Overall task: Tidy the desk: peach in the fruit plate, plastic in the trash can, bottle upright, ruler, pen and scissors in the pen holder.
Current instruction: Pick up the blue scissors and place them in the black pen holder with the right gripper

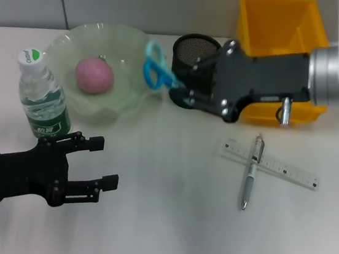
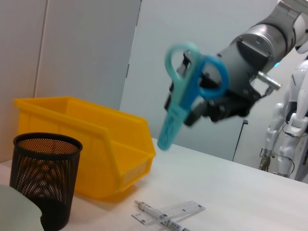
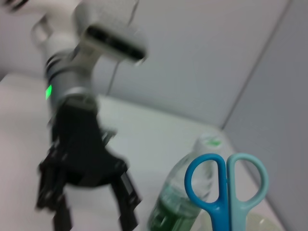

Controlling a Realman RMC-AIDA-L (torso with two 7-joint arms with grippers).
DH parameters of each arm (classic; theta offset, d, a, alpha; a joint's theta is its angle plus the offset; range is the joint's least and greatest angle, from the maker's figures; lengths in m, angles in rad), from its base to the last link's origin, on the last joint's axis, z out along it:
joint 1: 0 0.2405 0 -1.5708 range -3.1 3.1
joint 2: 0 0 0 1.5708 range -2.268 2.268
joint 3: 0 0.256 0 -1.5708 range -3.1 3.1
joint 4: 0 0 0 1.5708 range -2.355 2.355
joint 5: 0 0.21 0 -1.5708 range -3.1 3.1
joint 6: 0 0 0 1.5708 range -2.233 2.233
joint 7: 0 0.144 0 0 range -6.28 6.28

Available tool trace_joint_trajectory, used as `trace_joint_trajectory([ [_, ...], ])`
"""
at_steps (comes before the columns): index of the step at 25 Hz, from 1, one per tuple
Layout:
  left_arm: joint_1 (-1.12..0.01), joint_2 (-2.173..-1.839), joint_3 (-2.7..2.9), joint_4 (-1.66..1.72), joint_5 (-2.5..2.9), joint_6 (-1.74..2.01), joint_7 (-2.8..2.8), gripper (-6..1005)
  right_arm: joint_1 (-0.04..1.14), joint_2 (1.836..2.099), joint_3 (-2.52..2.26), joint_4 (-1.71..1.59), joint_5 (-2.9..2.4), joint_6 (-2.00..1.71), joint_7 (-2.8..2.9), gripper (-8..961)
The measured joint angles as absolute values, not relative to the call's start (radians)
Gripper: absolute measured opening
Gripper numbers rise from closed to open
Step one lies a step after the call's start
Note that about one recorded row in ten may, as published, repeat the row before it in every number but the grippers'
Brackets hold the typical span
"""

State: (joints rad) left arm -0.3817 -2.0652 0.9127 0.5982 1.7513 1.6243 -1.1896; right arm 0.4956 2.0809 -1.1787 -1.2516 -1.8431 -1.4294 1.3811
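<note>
The right gripper (image 1: pixel 184 85) clamps blue scissors (image 1: pixel 157 67) beside the mesh pen holder (image 1: pixel 195 51) — bottle (image 1: pixel 42 96) label unreadable; the left gripper (image 1: pixel 99 169) hovers open over the desk (image 1: pixel 163 225).

Smooth blue plastic on the scissors (image 1: pixel 158 68) handles. Black wire mesh, matt, for the pen holder (image 1: pixel 195 53). Translucent pale-green glossy fruit plate (image 1: pixel 123 99); matt pink peach (image 1: pixel 94 75). Clear plastic bottle (image 1: pixel 42 94), glossy label. Glossy yellow plastic trash can (image 1: pixel 281 23). Clear plastic ruler (image 1: pixel 287 172); shiny metallic pen (image 1: pixel 252 172). Matt off-white counter (image 1: pixel 163 225).
</note>
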Motion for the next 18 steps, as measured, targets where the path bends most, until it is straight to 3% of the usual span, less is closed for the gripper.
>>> trace_joint_trajectory([
  [18, -0.404, -2.072, 0.904, 0.491, 1.727, 1.629, -1.037, 841, 0.484, 2.08, -1.114, -0.861, -1.354, -1.185, 1.2, 182],
])
